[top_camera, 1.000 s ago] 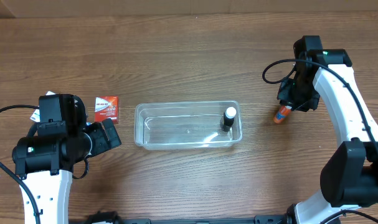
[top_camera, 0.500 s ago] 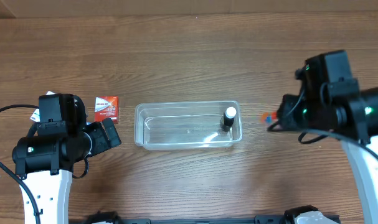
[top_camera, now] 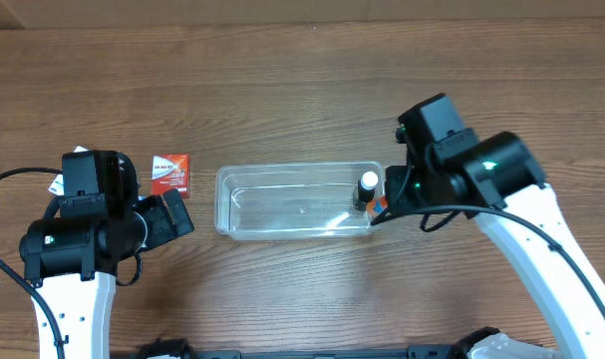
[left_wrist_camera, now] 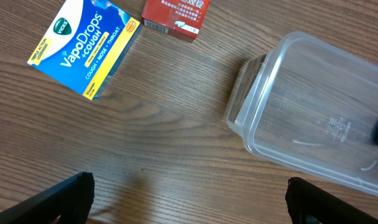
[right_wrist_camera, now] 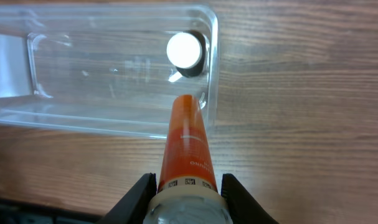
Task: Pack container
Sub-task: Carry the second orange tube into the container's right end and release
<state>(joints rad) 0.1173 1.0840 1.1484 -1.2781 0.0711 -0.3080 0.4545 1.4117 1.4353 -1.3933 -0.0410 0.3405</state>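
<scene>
- My right end effector (right_wrist_camera: 187, 194) squeezes an orange tube (right_wrist_camera: 187, 140), its tip over the container (right_wrist_camera: 213, 68) edge.
- My left end effector (left_wrist_camera: 189, 200) is spread wide and holds nothing.

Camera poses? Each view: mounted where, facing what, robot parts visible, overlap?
Overhead: above table, facing straight down at clear rectangular plastic tub; both arms show.
Left wrist: faces down at tub's end, blue-yellow box; open left pincer's tips show.
Right wrist: faces down into tub; right pincer grips orange tube.
Shared: tub in all three.
</scene>
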